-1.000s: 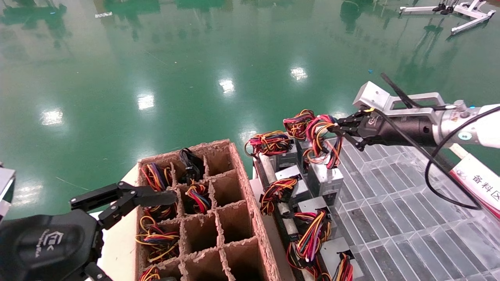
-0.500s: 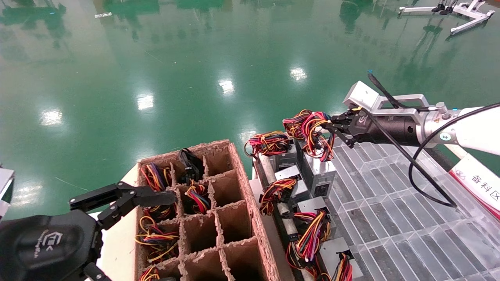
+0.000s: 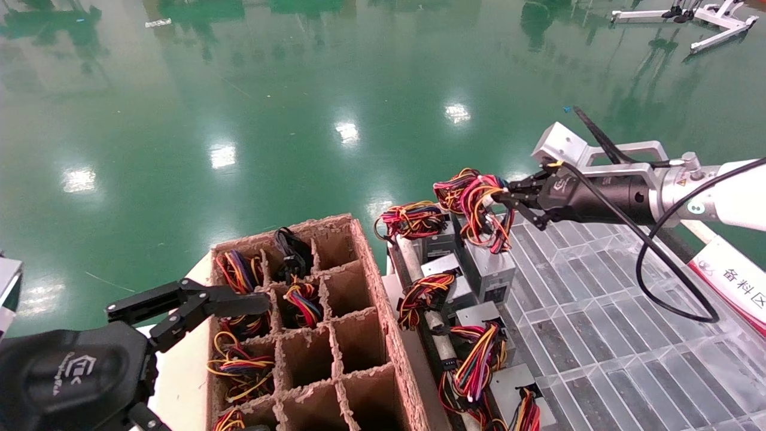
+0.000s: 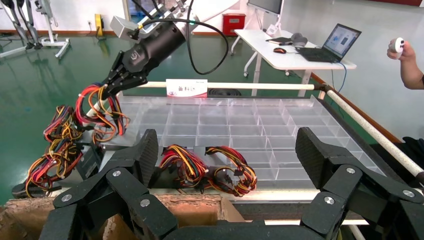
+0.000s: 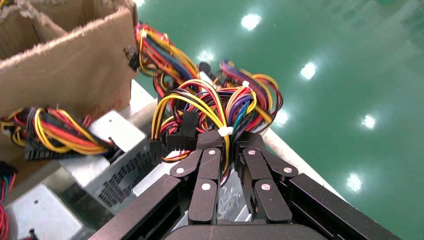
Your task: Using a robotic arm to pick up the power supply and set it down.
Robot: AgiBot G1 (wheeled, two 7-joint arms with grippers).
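The power supply is a small silver box under a looped bundle of red, yellow, orange and blue wires. It hangs tilted at the left edge of the clear grid tray, among the other units. The robotic arm's right gripper is shut on that wire loop. In the right wrist view its fingers pinch the strands just below a white tie, and the gripper hides the box under the bundle. The left wrist view shows the same gripper holding the wires. My left gripper stands open and idle beside the cardboard box.
A cardboard divider box holds wire bundles in its left cells. Several other power supplies line the strip between it and the clear plastic grid tray. A white and red sign lies at the right. Green floor lies beyond.
The right gripper, with the wire bundle and the box under it, has shifted slightly left and up, then eased back a little. The left gripper has not moved.
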